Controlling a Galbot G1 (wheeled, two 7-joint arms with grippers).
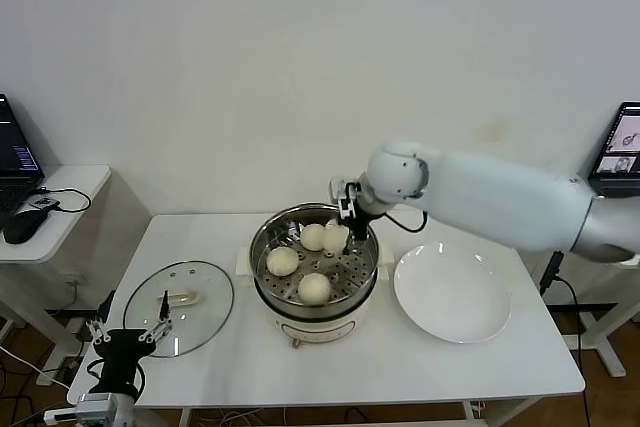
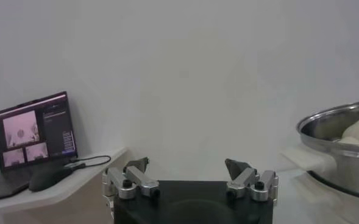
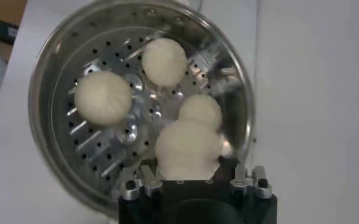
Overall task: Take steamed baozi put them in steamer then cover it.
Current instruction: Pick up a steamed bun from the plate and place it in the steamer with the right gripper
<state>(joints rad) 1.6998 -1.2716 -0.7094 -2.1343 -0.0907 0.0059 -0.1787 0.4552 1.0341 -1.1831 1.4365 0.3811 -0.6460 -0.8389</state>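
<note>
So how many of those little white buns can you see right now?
4. Three buns lie on the steamer tray: one, one, one. The fourth is in the right end effector just above the tray. None on the plate.

right end effector (image 1: 347, 230) extended, gripping; left end effector (image 1: 128, 333) parked, open

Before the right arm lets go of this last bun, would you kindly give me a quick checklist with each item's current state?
1. Right gripper shut on the fourth baozi: ok.
2. Held baozi inside the steamer rim: ok.
3. Three other baozi on the perforated tray: ok.
4. Held baozi resting on the tray: cannot tell.
5. Plate emptied: ok.
6. Cover on the steamer: not ok; lying on the table, left gripper open near it.
</note>
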